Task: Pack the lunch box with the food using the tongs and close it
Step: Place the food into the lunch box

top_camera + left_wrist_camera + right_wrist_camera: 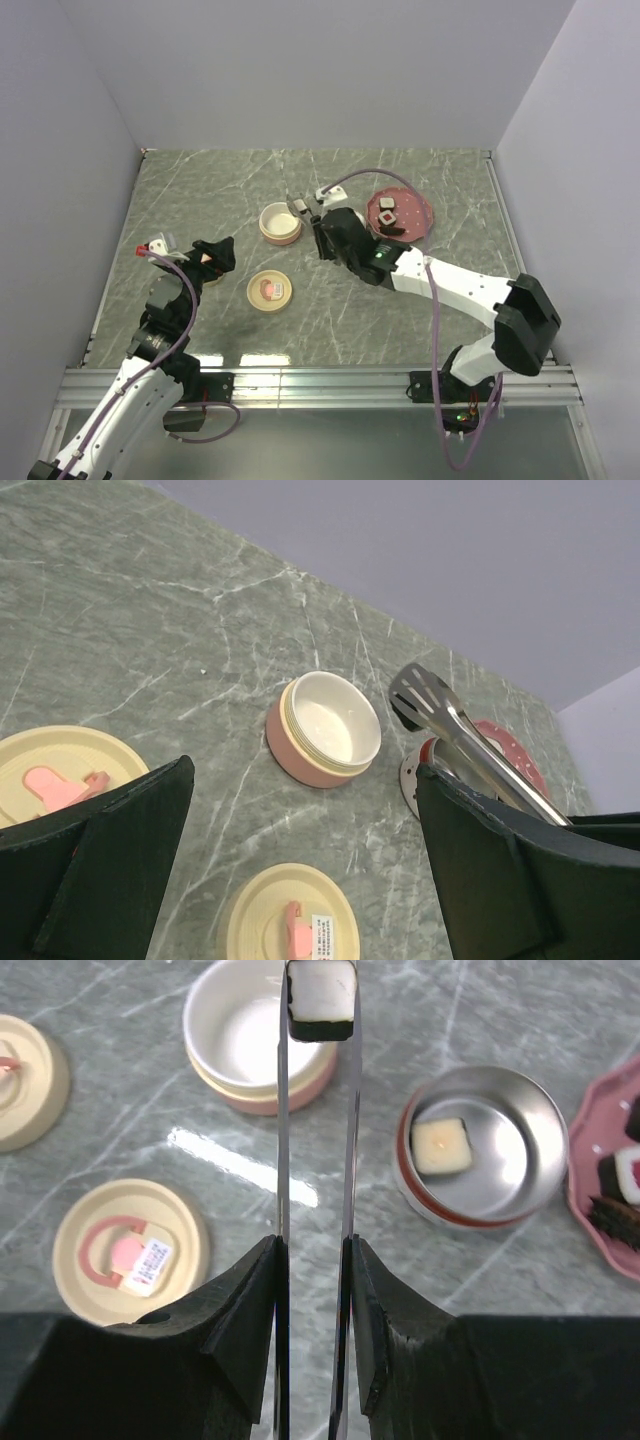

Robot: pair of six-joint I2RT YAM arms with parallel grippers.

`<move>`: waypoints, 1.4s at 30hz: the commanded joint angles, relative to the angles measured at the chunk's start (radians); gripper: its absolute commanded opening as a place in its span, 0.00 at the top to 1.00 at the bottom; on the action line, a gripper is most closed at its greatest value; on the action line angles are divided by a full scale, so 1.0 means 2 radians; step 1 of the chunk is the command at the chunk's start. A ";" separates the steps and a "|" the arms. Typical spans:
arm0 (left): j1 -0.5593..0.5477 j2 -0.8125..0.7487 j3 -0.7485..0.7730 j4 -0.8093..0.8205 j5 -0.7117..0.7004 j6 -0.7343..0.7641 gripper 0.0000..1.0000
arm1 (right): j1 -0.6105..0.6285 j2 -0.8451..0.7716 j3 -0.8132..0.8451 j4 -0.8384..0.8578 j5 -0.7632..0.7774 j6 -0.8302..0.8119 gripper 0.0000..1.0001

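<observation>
My right gripper [315, 1245] is shut on the tongs [281, 1140], squeezing their two thin arms. The tong tips pinch a piece of food [321, 998] with a white centre, held above the pink lunch box bowl [262, 1045]. Another white piece [441, 1147] lies in the red-rimmed metal bowl [482, 1145]. More food [386, 215] sits on the pink plate [420, 222]. From above, the right gripper [318, 222] and tongs [298, 207] hang next to the pink bowl [280, 223]. My left gripper [305, 770] is open and holds nothing.
Two round cream lids with pink emblems lie on the table, one in front of the pink bowl [270, 290] and one to the left [60, 770] under my left gripper [215, 255]. Grey walls close in the marbled table.
</observation>
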 commanded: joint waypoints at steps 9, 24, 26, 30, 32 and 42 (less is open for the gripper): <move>0.000 -0.001 -0.004 0.021 -0.001 0.000 0.01 | 0.032 0.080 0.090 0.023 0.032 -0.016 0.96; -0.001 -0.005 -0.007 0.022 0.003 0.002 0.00 | 0.049 0.120 0.128 -0.006 0.042 -0.018 0.94; -0.001 -0.005 -0.007 0.023 0.005 0.002 0.01 | 0.051 0.121 0.127 -0.008 0.046 -0.017 0.94; 0.000 -0.006 -0.007 0.023 0.005 0.002 0.00 | 0.055 0.125 0.127 -0.018 0.047 -0.012 0.93; -0.001 -0.006 -0.007 0.023 0.005 0.002 0.01 | 0.055 0.129 0.128 -0.022 0.051 -0.012 0.93; -0.001 -0.007 -0.008 0.025 0.008 0.004 0.00 | 0.058 0.135 0.131 -0.030 0.065 -0.009 0.59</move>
